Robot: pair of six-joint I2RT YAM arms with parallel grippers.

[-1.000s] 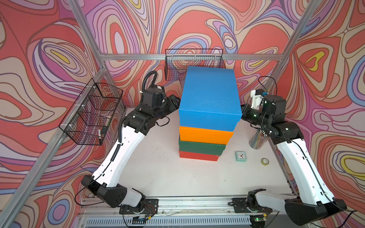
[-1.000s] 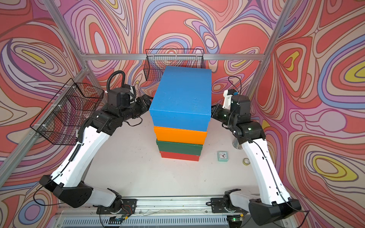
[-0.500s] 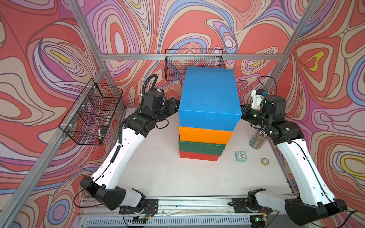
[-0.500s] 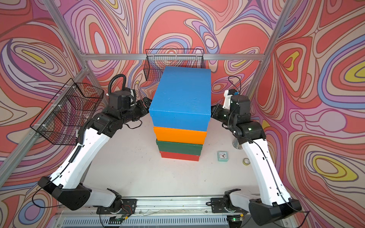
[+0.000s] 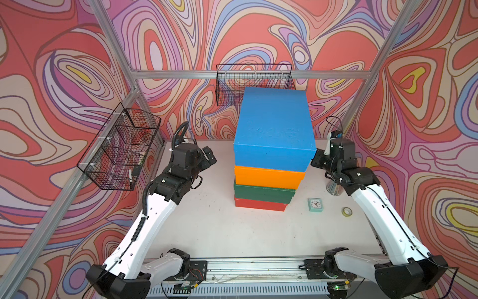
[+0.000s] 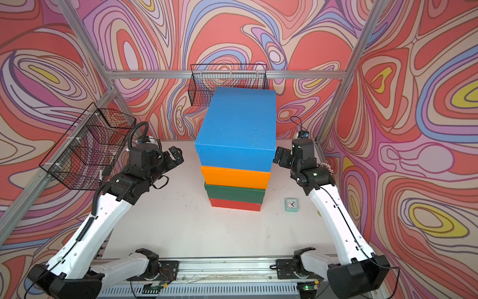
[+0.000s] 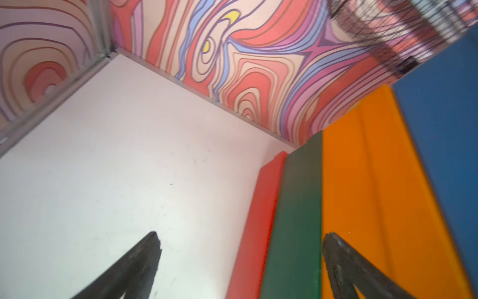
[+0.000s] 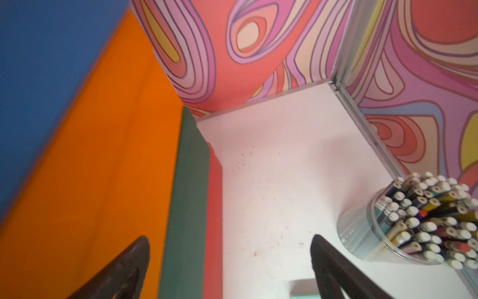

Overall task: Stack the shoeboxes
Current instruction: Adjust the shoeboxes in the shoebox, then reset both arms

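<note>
Four shoeboxes (image 5: 269, 178) stand stacked on the worktop (image 5: 219, 233), blue box (image 5: 273, 129) on top. I've just released: left claw (image 5: 209, 156) backed clear, right claw (image 5: 316, 158) just beside it, both spread apart. Stacking looks finished.

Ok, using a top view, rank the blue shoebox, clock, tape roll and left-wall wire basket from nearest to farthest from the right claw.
From the right claw:
1. Blue shoebox, right beside it, topmost.
2. Clock, on the table below.
3. Tape roll, just past the clock.
4. Wire basket, far across, on the robot's left.
</note>
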